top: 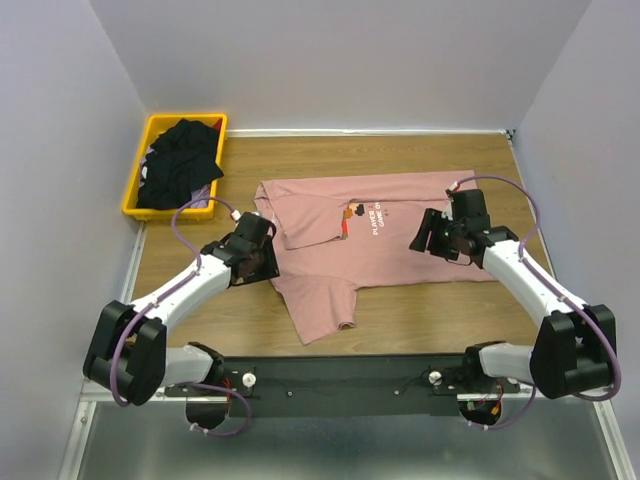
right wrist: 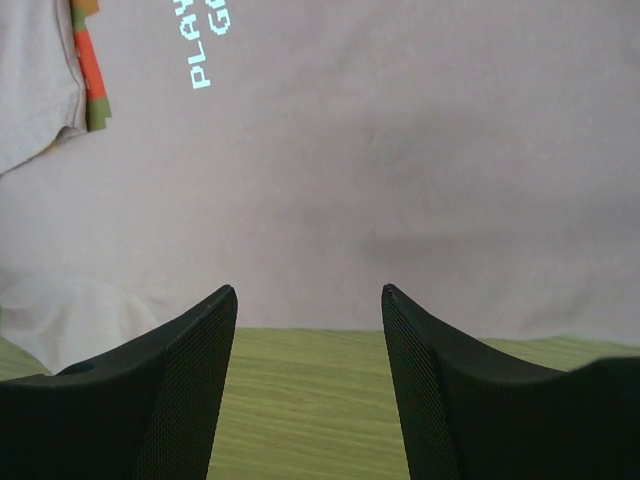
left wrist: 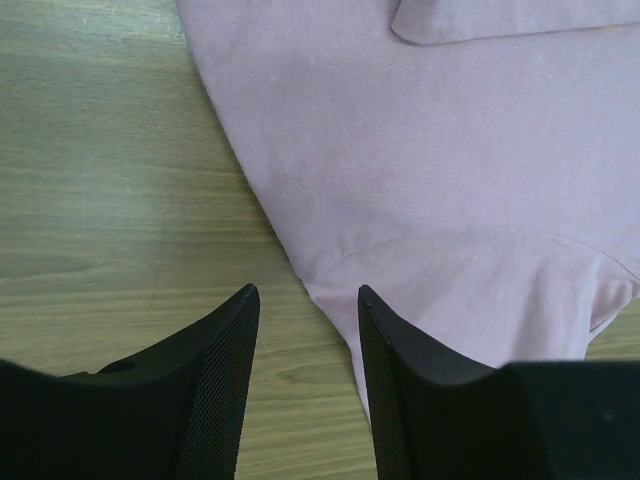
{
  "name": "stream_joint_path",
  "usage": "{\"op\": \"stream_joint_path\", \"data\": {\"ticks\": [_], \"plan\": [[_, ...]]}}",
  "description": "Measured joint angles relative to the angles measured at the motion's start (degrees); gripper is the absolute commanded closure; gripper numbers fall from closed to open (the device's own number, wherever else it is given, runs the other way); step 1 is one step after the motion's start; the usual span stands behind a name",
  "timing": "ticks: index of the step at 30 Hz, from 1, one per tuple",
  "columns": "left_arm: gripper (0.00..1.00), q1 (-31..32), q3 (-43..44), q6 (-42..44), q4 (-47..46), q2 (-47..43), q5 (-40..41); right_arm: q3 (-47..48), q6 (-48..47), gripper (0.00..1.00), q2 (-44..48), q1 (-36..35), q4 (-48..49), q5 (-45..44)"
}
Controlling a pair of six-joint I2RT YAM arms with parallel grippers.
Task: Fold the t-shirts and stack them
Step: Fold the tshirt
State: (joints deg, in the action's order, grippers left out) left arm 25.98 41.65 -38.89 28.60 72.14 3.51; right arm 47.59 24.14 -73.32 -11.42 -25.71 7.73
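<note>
pink t-shirt point(top: 400, 255) spread, black t-shirts point(top: 180, 165) in tray point(top: 150, 213)

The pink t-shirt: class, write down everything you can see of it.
The pink t-shirt is soft, matte cloth, lying flat on the wooden table, partly folded: its far side is turned over the chest, half covering a colourful print beside white lettering. One sleeve sticks out toward the near edge. The open left claw hangs at its left edge, the open right claw at its right side; neither grips it.
</note>
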Motion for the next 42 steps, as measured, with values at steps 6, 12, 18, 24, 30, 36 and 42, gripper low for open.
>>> {"op": "stream_joint_path", "data": {"ticks": [6,12,18,24,30,36,42], "plan": [[0.56,0.02,1.79,-0.81,0.68,3.61,1.01,-1.7,-0.2,0.33,1.14,-0.15,-1.22,-1.22],[0.57,0.02,2.16,-0.39,0.48,9.18,1.42,-3.19,-0.2,0.33,1.16,-0.15,-1.75,-2.32],[0.57,0.04,3.43,0.28,0.63,11.52,1.4,-3.96,-0.17,0.33,1.16,-0.15,-2.64,-3.17],[0.59,0.02,3.69,0.9,0.44,12.81,0.55,-4.07,0.35,0.31,1.16,-0.15,-3.21,-5.7],[0.66,0.02,3.69,1.31,0.37,12.9,-0.2,-4.07,1.05,0.27,1.16,-0.15,-4.66,-11.04],[1.0,0.02,3.67,2.01,-0.17,13.29,-1.36,-4.07,2.08,0.21,1.4,0.5,-5.81,-14.64],[1.0,-1.46,3.69,3.72,-0.17,13.33,-2.56,-4.11,1.9,0.21,1.4,14.16,-6.23,-12.9]]}}
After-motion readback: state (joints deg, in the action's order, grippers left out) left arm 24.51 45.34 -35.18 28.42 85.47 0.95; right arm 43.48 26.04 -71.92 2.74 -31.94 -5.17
